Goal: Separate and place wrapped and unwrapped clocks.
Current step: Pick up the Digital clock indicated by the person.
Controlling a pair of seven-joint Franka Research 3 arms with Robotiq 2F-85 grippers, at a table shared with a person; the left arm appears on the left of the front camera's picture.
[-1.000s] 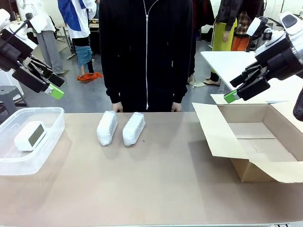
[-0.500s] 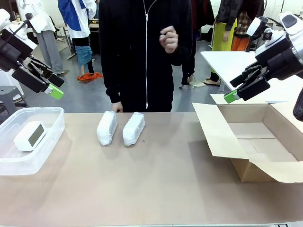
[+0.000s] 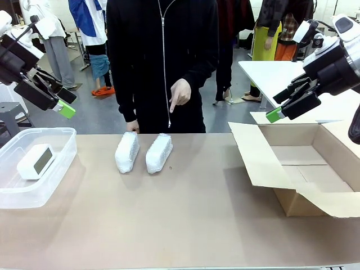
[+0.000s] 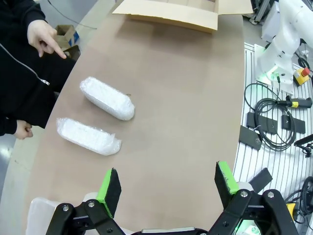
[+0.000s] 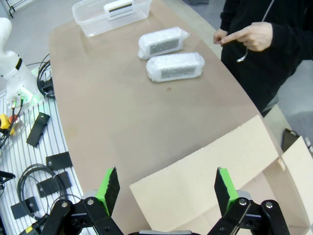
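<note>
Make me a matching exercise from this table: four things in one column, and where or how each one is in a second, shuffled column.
Column one:
1. bare clock
2. right wrapped clock
3. cardboard box
4. person's hand

Column two:
A. raised, index finger pointing down
B. open, on the robot's right side
C. inside the clear tub
D. lying on the table beside the other wrapped clock

Pairs: 1-C, 2-D, 3-B, 4-A.
</note>
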